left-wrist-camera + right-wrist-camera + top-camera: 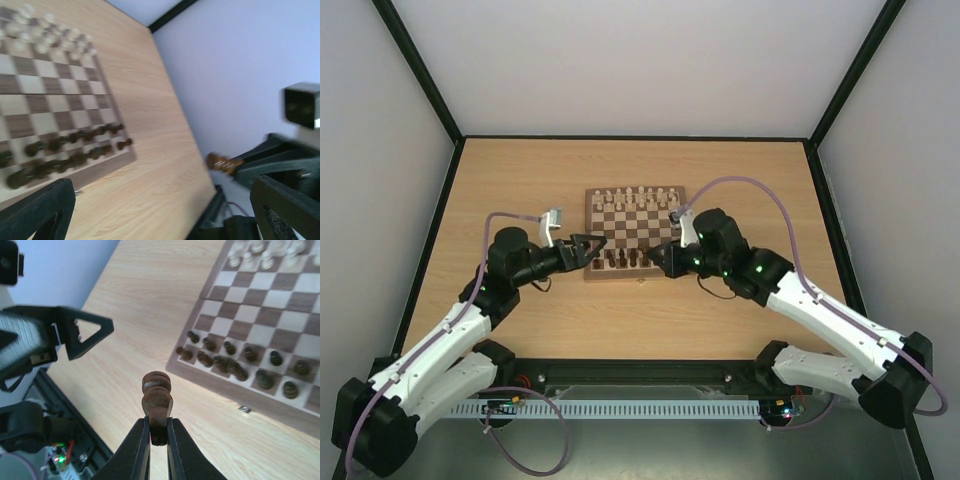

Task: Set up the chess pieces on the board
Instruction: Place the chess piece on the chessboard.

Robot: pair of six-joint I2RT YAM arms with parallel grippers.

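White walls (620, 60) close in a pale wooden table (520, 320), and the board (589, 205) lies in the middle of it, square to the near edge. Cream chessmen (635, 195) fill the two rows along the board's far edge. The dark chess pieces (625, 259) stand in the two rows along its near edge, packed closely. In the wrist views one at the near left corner seems to sit on the border strip rather than on a square, though that is hard to tell.

The right gripper (158, 422) hangs by the board's near edge, on its right side. It is clenched on the upper end of one dark held piece (156, 395), whose wide base points out beyond the fingertips, clear of table and board. The left gripper (594, 247) hovers at the board's left border, close to the near corner, jaws spread wide with nothing between them.

The step in hand looks like placing this one piece, with most of the dark side already on the board. The next move calls for picking a free square in the near rows and turning the wrist so the base faces down. Then the piece must come down between close neighbours without toppling them, with the left arm keeping out of the way
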